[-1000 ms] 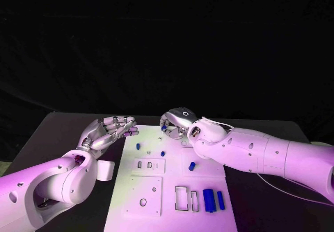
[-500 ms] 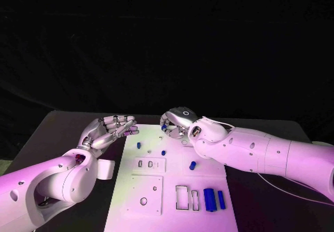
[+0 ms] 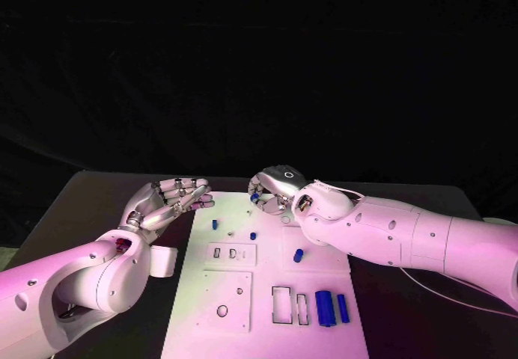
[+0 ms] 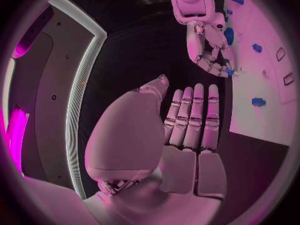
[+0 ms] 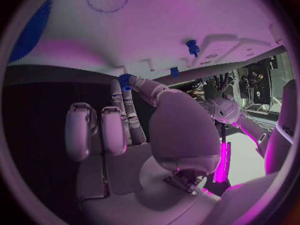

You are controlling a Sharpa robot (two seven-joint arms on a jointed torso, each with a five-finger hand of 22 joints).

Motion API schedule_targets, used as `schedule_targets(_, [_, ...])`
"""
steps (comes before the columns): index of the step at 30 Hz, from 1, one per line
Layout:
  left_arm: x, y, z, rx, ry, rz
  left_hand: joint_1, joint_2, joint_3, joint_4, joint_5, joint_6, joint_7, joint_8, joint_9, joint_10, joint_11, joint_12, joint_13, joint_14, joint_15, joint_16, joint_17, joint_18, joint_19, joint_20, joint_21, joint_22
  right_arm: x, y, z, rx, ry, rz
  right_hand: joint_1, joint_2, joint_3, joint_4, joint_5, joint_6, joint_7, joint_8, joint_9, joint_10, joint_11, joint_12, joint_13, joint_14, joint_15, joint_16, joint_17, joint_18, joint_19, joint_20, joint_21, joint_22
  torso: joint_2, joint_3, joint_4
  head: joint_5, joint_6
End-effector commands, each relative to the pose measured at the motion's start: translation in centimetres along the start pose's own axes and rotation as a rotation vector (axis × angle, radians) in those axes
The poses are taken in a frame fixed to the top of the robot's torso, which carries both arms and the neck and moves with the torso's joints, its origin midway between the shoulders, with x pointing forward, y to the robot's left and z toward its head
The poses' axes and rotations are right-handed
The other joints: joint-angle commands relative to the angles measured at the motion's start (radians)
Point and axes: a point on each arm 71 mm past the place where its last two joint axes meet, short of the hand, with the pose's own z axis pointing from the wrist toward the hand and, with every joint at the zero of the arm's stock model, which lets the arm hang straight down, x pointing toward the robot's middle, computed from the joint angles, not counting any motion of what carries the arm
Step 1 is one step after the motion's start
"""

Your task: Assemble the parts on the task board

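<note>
Fingers (image 4: 194, 117) of the left hand (image 3: 168, 202) are spread and hold nothing beside the task board (image 3: 264, 299), while the right hand (image 3: 273, 191) pinches a small blue part (image 5: 127, 80) over its far end.

Matt white task board (image 3: 270, 299), glossy blue plastic parts (image 3: 324, 308), matt black table (image 3: 97, 202)

The white task board (image 3: 264, 299) lies flat mid-table, small blue parts (image 3: 298, 256) scattered on it, two blue cylinders (image 3: 324, 308) lying near-right.
</note>
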Motion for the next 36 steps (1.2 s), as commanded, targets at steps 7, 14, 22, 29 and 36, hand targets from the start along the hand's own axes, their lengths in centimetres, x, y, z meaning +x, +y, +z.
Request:
schedule_targets(7, [0.20, -0.11, 0.07, 0.005, 0.017, -0.011, -0.003, -0.004, 0.006, 0.002, -0.002, -0.001, 0.004, -0.005, -0.002, 0.001, 0.005, -0.003, -0.001, -0.002, 0.002, -0.003, 0.001, 0.013, 0.006, -0.003, 0.002, -0.001, 0.51, 0.11, -0.23, -0.006, 0.032, -0.007, -0.001, 0.003, 0.005, 0.002, 0.002, -0.005, 0.002, 0.006, 0.002, 0.013, -0.014, 0.002, 0.000, 0.036, -0.003, 0.003, -0.001, -0.017, 0.000, 0.001, 0.001, -0.001, 0.001, -0.0008, 0.0018, -0.001, -0.001])
schedule_targets(14, [0.12, -0.09, 0.08, 0.005, 0.015, -0.010, -0.003, -0.004, 0.007, 0.001, -0.002, -0.001, 0.004, -0.005, -0.002, 0.001, 0.005, -0.004, -0.001, -0.002, 0.002, -0.003, 0.001, 0.013, 0.006, -0.003, 0.002, -0.001, 0.45, 0.16, -0.28, -0.009, 0.025, -0.005, -0.003, 0.002, 0.004, 0.002, 0.002, -0.007, 0.002, 0.006, 0.002, 0.012, -0.013, 0.001, 0.000, 0.036, -0.002, 0.003, -0.001, -0.017, 0.000, 0.001, 0.001, -0.001, 0.001, -0.0014, 0.0015, 0.000, -0.001])
schedule_targets(22, [0.10, -0.09, 0.08, 0.004, 0.014, -0.009, -0.002, -0.005, 0.009, 0.000, -0.002, -0.001, 0.004, -0.006, -0.002, 0.001, 0.005, -0.006, -0.001, -0.002, 0.003, -0.004, 0.002, 0.013, 0.006, -0.002, 0.001, -0.002, 0.52, 0.11, -0.13, -0.002, 0.030, -0.006, -0.031, -0.032, 0.019, 0.013, -0.021, -0.091, 0.038, -0.044, -0.003, -0.076, 0.021, -0.054, -0.020, 0.019, 0.026, -0.021, -0.056, -0.005, -0.043, 0.022, -0.036, -0.056, 0.002, -0.0018, 0.0010, -0.002, 0.001])
schedule_targets(29, [0.07, -0.10, 0.06, 0.004, 0.013, -0.009, -0.002, -0.005, 0.009, 0.000, -0.002, -0.001, 0.004, -0.006, -0.002, 0.001, 0.005, -0.006, -0.001, -0.002, 0.003, -0.004, 0.002, 0.013, 0.006, -0.002, 0.001, -0.002, 0.63, -0.01, -0.08, 0.006, 0.045, -0.008, -0.046, -0.062, 0.008, 0.021, -0.032, -0.160, 0.052, -0.095, -0.016, -0.141, 0.041, -0.078, -0.038, -0.002, 0.043, -0.056, -0.125, 0.014, -0.096, 0.043, -0.092, -0.132, 0.002, -0.0021, 0.0025, -0.003, -0.001])
schedule_targets(36, [-0.06, -0.11, 0.03, 0.003, 0.010, -0.007, -0.002, -0.005, 0.009, 0.000, -0.002, -0.001, 0.004, -0.006, -0.002, 0.001, 0.005, -0.007, -0.001, -0.002, 0.003, -0.005, 0.002, 0.013, 0.006, -0.002, 0.001, -0.002, 0.27, -0.17, -0.82, 0.005, 0.032, 0.001, -0.045, -0.059, 0.004, 0.025, -0.015, -0.142, 0.052, -0.089, -0.010, -0.132, 0.039, -0.068, -0.037, 0.001, 0.042, -0.050, -0.115, 0.011, -0.086, 0.044, -0.086, -0.119, 0.001, -0.0018, 0.0014, -0.003, -0.002])
